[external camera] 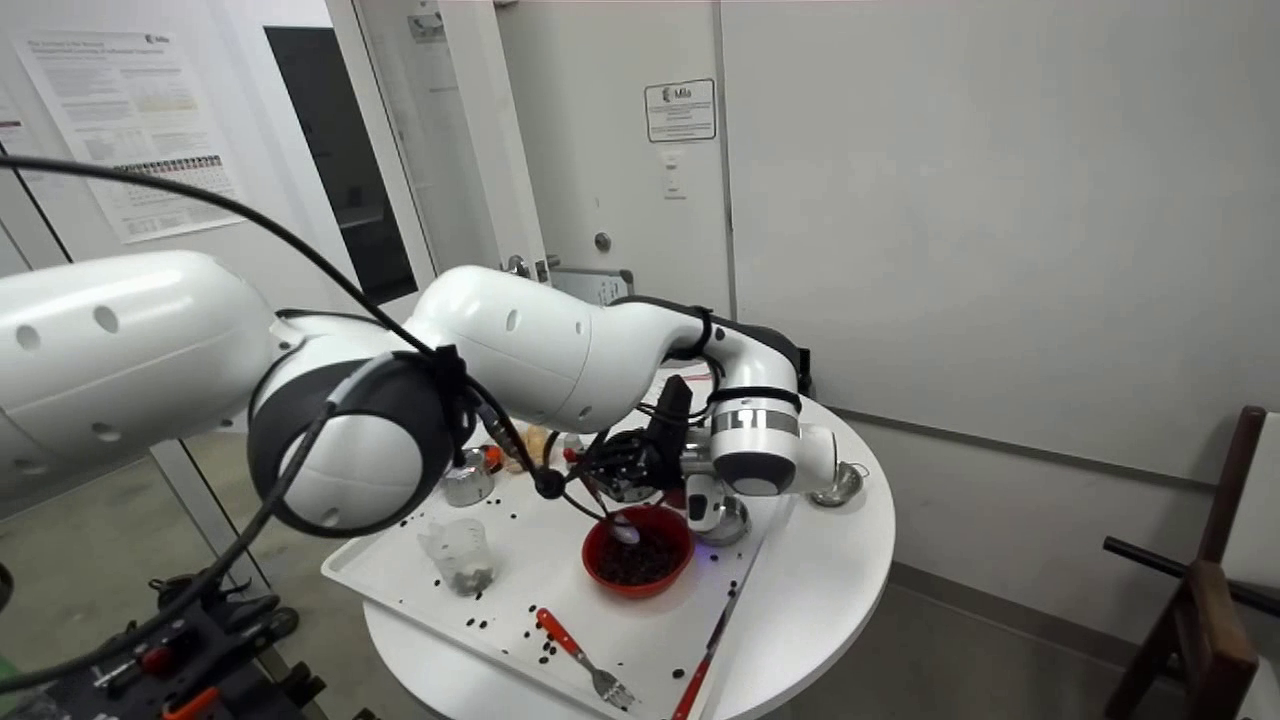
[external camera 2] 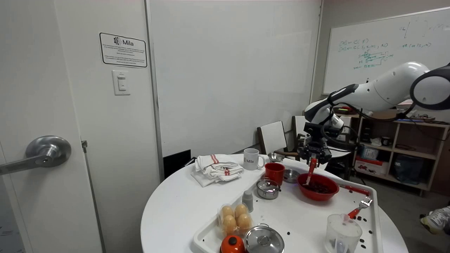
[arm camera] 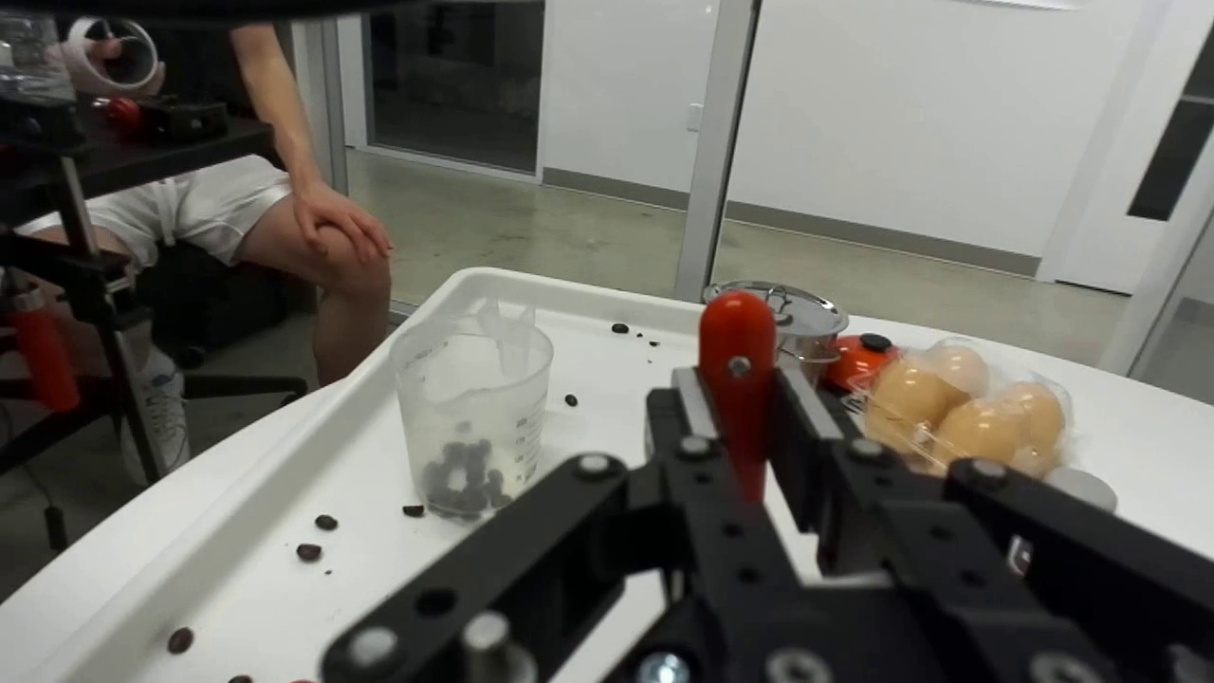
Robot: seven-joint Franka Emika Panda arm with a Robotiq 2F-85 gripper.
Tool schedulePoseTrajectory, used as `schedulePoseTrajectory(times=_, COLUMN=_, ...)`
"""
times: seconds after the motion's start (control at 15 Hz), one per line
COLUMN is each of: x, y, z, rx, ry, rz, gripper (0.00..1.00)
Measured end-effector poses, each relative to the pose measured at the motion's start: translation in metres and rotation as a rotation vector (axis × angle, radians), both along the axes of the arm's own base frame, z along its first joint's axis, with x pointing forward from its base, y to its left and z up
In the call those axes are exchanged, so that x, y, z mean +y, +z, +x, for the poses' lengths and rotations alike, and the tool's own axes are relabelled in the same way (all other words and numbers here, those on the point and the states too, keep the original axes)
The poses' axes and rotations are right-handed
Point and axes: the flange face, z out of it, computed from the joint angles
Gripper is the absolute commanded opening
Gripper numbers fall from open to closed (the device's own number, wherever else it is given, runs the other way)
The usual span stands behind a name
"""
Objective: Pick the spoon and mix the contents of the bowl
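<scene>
The round white table point(external camera 2: 175, 211) carries a white tray point(external camera 2: 299, 214), and on it the round red bowl point(external camera 2: 316, 196), below the claw point(arm camera: 743, 408). The claw grips a red-handled spoon point(external camera 2: 310, 171), one finger each side; its long axis slants down, head inside the bowl at the dark beans point(external camera: 635, 562). Mixing probably calls for sweeping that head within the rim.

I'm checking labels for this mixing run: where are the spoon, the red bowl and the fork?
Spoon point(external camera 2: 311, 167): in an exterior view, on its red handle.
Red bowl point(external camera 2: 318, 197): in an exterior view, on its outer wall.
Fork point(external camera: 567, 639): in an exterior view, on its red handle.
</scene>
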Motion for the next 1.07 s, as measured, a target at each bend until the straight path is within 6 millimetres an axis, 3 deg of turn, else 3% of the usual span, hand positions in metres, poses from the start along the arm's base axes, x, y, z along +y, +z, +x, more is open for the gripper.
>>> schedulePoseTrajectory(times=0.2, x=0.029, y=-0.003, z=0.004, rx=0.015, ry=0.084, rz=-0.017, gripper=0.07)
schedulePoseTrajectory(times=0.4, x=0.033, y=-0.009, z=-0.004, rx=0.025, ry=0.138, rz=-0.024, gripper=0.07)
schedulePoseTrajectory(times=0.6, x=0.015, y=-0.017, z=-0.019, rx=0.029, ry=0.130, rz=-0.012, gripper=0.07)
schedulePoseTrajectory(times=1.07, x=-0.060, y=-0.021, z=-0.051, rx=0.024, ry=-0.033, rz=0.025, gripper=0.07)
